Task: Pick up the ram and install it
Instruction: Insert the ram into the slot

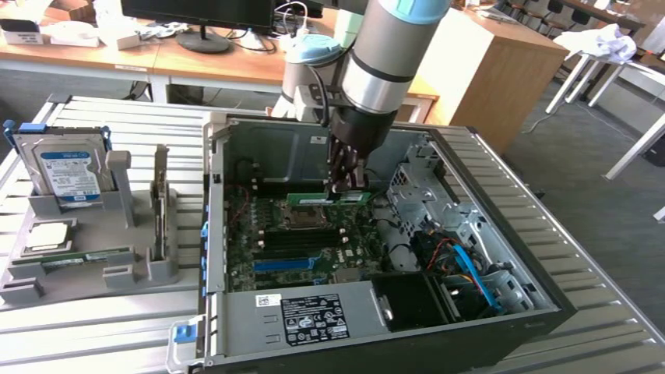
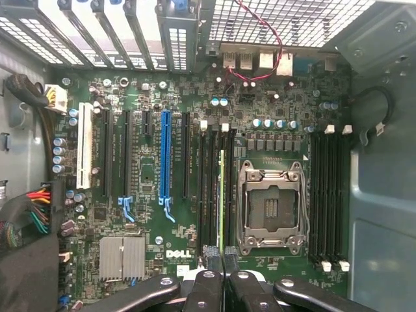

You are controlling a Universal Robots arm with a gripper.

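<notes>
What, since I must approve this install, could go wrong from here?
1. The gripper is shut on the ram, held edge-on above the black memory slots. If it is slightly off line or tilted, it may jam rather than seat.
2. The CPU socket sits right beside those slots, so a sideways slip could strike it.
3. Whether the white slot latches are open is unclear. If they are closed, pressing could stress the stick.

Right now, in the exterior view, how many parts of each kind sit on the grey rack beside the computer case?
Hard drive: 1
Expansion card: 1
Square silver chip: 1
Green memory stick: 1
Total: 4
</notes>
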